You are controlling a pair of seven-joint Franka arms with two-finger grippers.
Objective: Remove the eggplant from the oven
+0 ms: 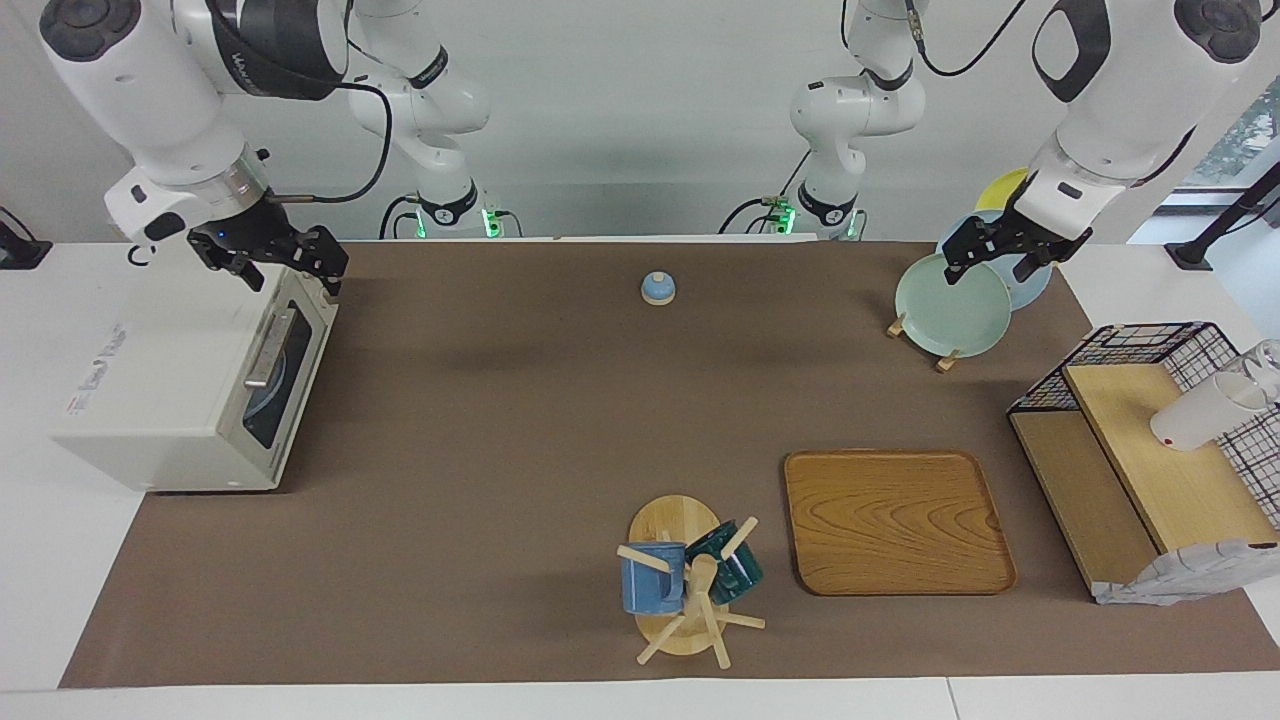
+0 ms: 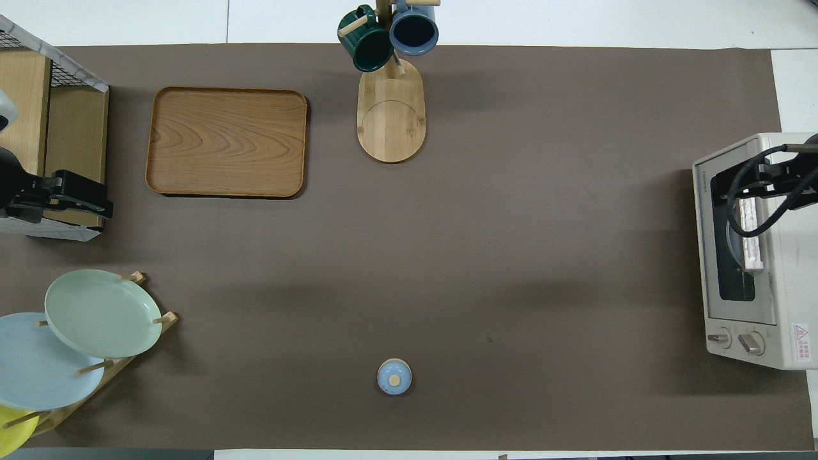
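Observation:
The cream-white oven [image 1: 170, 400] stands at the right arm's end of the table, its door shut and the metal bar handle [image 1: 268, 350] facing the middle of the table. The eggplant is hidden; through the dark glass [image 2: 735, 255] I make out only a pale bluish shape. My right gripper [image 1: 292, 282] hangs open over the oven's top, just above the door's upper edge, holding nothing. In the overhead view the right gripper [image 2: 763, 182] covers part of the oven [image 2: 754, 332]. My left gripper [image 1: 988, 272] is open and empty beside the plate rack.
A plate rack [image 1: 945, 360] with a green plate [image 1: 950, 305] stands at the left arm's end. A wire-and-wood shelf [image 1: 1150, 450] holds a white cup [image 1: 1200, 415]. Farther out lie a wooden tray [image 1: 895, 520] and a mug tree [image 1: 690, 590]. A small blue lidded pot [image 1: 657, 288] sits near the robots.

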